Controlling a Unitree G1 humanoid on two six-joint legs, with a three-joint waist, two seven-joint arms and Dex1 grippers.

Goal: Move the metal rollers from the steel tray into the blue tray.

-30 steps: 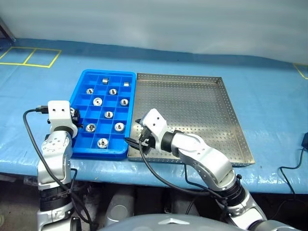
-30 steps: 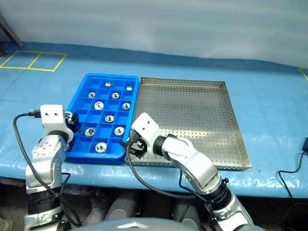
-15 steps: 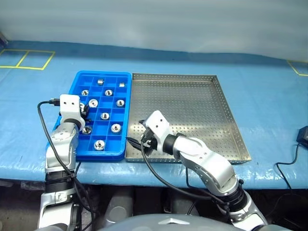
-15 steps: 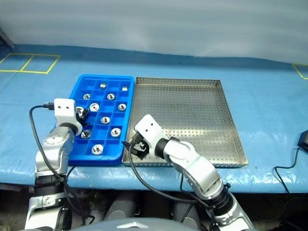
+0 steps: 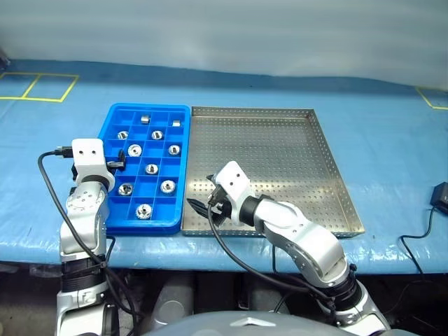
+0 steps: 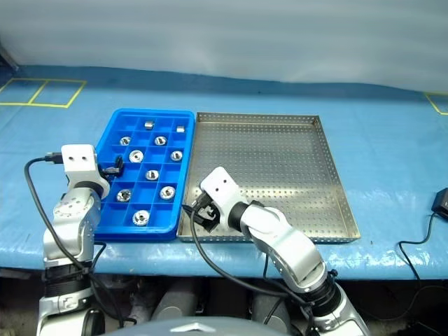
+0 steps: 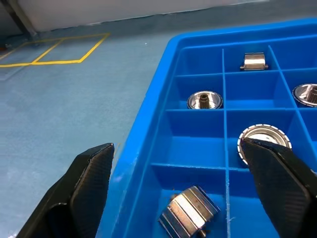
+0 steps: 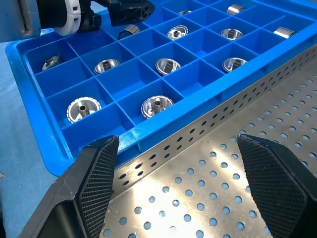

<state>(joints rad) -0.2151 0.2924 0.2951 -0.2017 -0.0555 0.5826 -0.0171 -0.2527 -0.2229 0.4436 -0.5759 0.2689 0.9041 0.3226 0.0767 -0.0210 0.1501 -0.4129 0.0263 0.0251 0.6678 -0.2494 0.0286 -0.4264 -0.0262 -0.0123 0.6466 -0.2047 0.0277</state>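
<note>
The blue tray (image 5: 107, 143) lies left of the steel tray (image 5: 280, 150), the two side by side. Every metal roller I see, several in all, sits in the blue tray's compartments, such as one (image 5: 168, 186) near the tray's front. My left gripper (image 7: 176, 146) is open over the tray's left column. A roller (image 7: 189, 217) lies on its side in the compartment below it, free of the fingers (image 7: 86, 186). My right gripper (image 8: 177, 140) is open with nothing in it. It hovers at the steel tray's near-left corner, by the blue tray's rim.
Both trays rest on a blue table cover (image 5: 392, 140). Yellow tape squares (image 5: 35, 87) mark the far left. A black adapter with a cable (image 5: 441, 196) lies at the right edge. A pale wall stands behind the table.
My left gripper has opened and let go of the roller it held, which now lies in a left-column compartment. The right gripper has moved slightly to the right. The camera has shifted.
</note>
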